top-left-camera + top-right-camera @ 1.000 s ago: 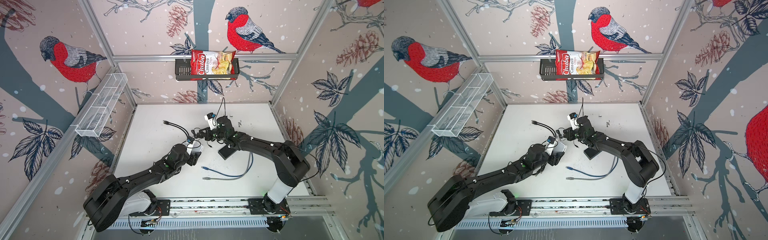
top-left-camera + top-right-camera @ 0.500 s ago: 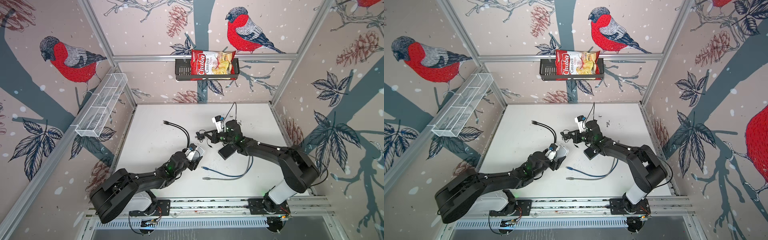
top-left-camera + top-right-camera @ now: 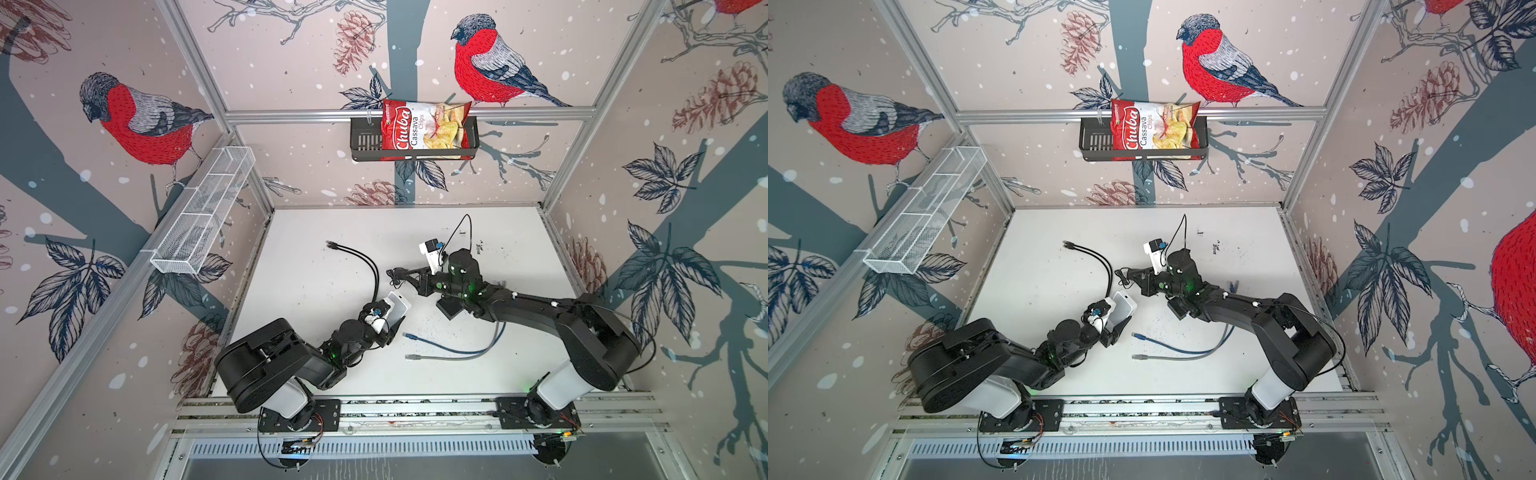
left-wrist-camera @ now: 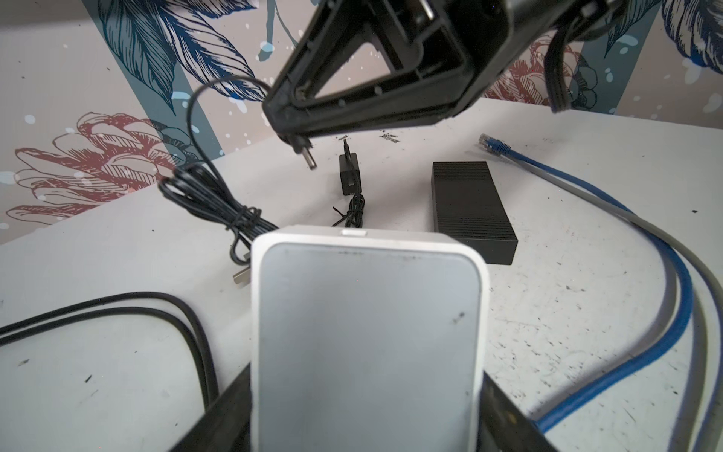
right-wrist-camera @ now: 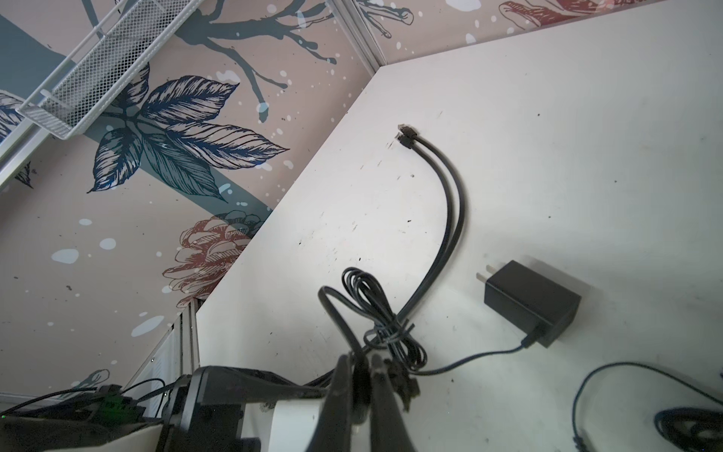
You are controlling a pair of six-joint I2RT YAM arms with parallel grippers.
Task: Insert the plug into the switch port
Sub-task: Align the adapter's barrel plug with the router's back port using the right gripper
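Chips bag [image 3: 424,131], blue cable [image 4: 682,309]

Smooth white plastic switch [image 4: 367,332], ribbed matt black box [image 4: 471,211], scuffed matt table [image 4: 587,305].

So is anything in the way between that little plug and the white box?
Nothing visible does. The plug, pinched in the right gripper, hangs in open air apart from the white box. The bundled cord hangs beside the gripper's fingers and the black charger lies on the table below, not between. The port itself isn't in view.

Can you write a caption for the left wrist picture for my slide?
Right gripper holds the plug near the white switch, not plugged in yet.
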